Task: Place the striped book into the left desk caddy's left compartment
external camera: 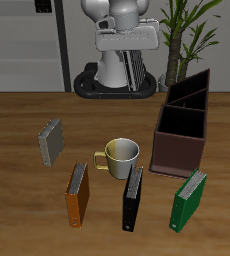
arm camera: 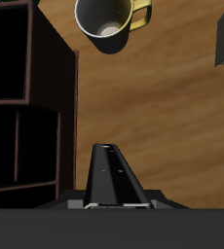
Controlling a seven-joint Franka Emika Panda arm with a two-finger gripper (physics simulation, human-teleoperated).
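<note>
Above the table's back, the claw (external camera: 134,62) clamps the striped book (arm camera: 117,177); only the exterior view shows its stripes.

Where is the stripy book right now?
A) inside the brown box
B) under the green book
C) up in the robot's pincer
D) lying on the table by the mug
C: the exterior view shows the striped book held up in the pincer near the robot's base, well above the table and not yet in the left desk caddy.

text: none legible | labels: none | numbers: none (both views checked)
</note>
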